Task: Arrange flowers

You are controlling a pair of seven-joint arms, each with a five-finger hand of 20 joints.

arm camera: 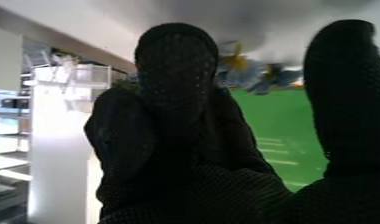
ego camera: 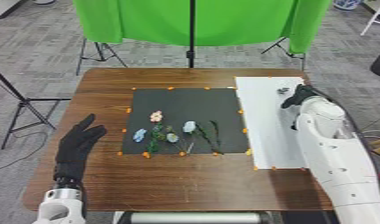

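Several artificial flowers lie on the dark sheet (ego camera: 182, 100) in the head view: a pink bloom (ego camera: 156, 116), a blue one (ego camera: 139, 134), a pale blue one (ego camera: 189, 126) and a cream one (ego camera: 172, 137), with green stems near its front edge. My right hand (ego camera: 302, 95) is over the white sheet, just right of a small grey-blue flower (ego camera: 282, 91). In the right wrist view that hand (arm camera: 182, 115) is open, thumb apart from the fingers; a blurred grey-blue and yellow flower (arm camera: 244, 76) shows beyond the gap. Left of the dark sheet, my left hand (ego camera: 75, 142) is open, holding nothing.
The white sheet (ego camera: 266, 125) lies along the table's right side. Small orange markers edge both sheets on the brown table (ego camera: 186, 185). Behind the table's far edge stand a green cloth (ego camera: 151, 20) and a black pole (ego camera: 192, 35). My right forearm crosses the white sheet's right edge.
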